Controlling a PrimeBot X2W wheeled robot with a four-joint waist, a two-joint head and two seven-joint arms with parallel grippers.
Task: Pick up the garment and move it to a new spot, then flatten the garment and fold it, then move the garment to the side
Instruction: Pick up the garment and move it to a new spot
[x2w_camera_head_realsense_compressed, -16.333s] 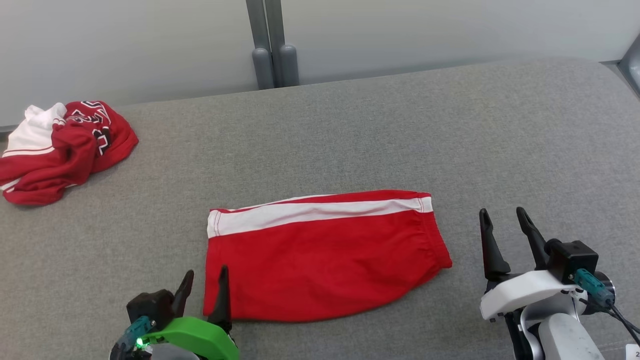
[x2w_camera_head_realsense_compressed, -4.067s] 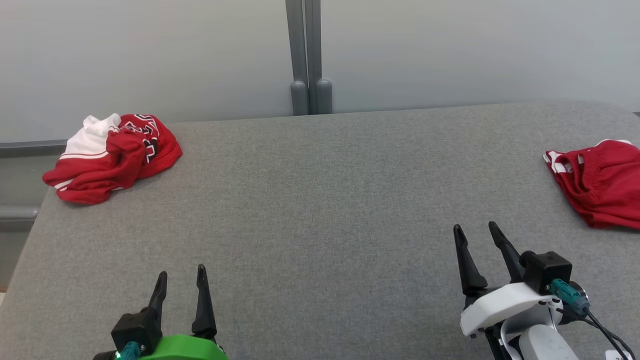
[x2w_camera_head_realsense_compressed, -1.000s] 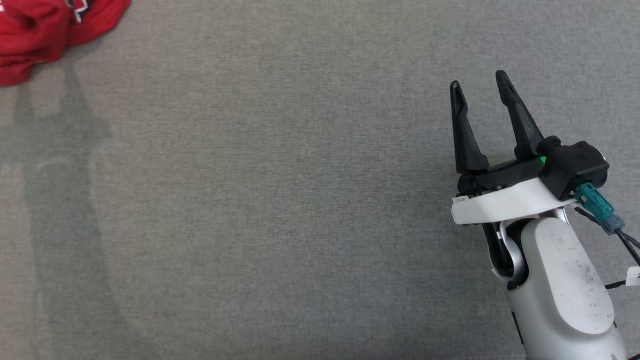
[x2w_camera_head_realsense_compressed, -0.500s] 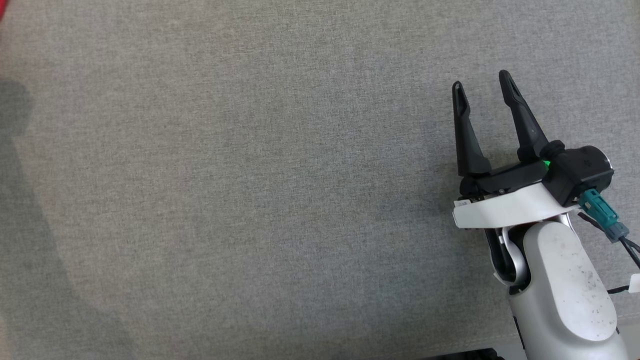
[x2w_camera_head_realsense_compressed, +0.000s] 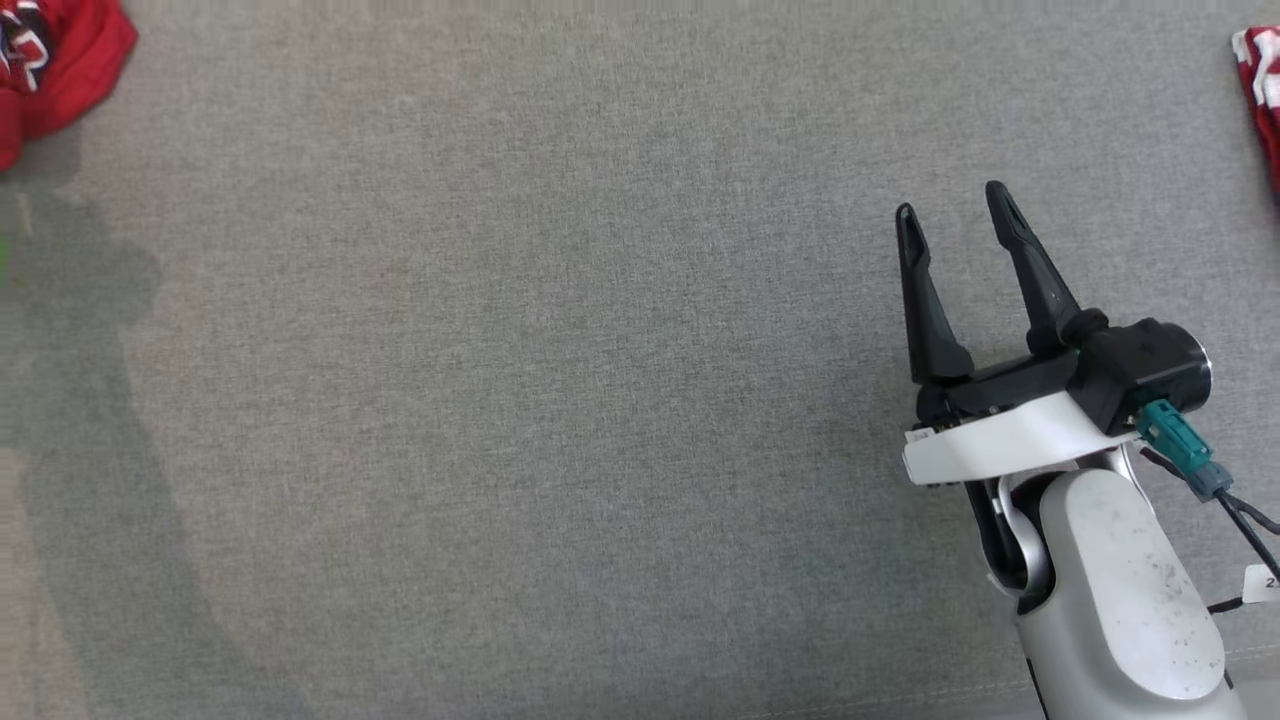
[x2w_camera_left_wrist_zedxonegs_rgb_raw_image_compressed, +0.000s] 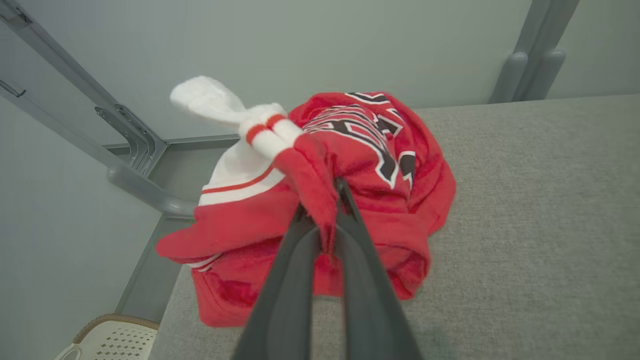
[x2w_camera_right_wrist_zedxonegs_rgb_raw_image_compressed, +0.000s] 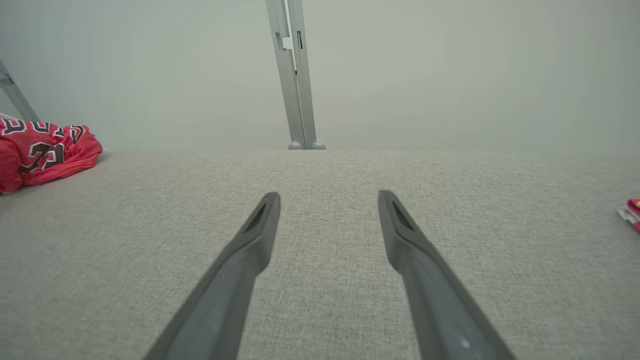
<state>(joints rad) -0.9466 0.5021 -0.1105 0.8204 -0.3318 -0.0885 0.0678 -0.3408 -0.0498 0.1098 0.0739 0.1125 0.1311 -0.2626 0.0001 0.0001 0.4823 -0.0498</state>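
Note:
The garment (x2w_camera_left_wrist_zedxonegs_rgb_raw_image_compressed: 360, 165) is a crumpled red and white jersey with black and white lettering, lying at the far left corner of the grey padded table (x2w_camera_head_realsense_compressed: 560, 400). In the left wrist view my left gripper (x2w_camera_left_wrist_zedxonegs_rgb_raw_image_compressed: 324, 200) is shut on a red fold of the garment near its top. A corner of the garment (x2w_camera_head_realsense_compressed: 60, 60) shows at the head view's top left, and it lies at the left edge of the right wrist view (x2w_camera_right_wrist_zedxonegs_rgb_raw_image_compressed: 45, 150). My right gripper (x2w_camera_head_realsense_compressed: 950, 215) stands open over bare table at the right, nothing between its fingers (x2w_camera_right_wrist_zedxonegs_rgb_raw_image_compressed: 260, 225).
A second red and white garment (x2w_camera_head_realsense_compressed: 1262, 90) lies at the table's right edge. Grey wall panels and a post (x2w_camera_right_wrist_zedxonegs_rgb_raw_image_compressed: 292, 75) stand behind the table. A pale perforated basket (x2w_camera_left_wrist_zedxonegs_rgb_raw_image_compressed: 107, 340) sits on the floor beyond the table's left corner.
My left gripper has gone from open to shut, closing on the garment. The head camera has shifted, bringing both garments' edges back into view. The right gripper stays open.

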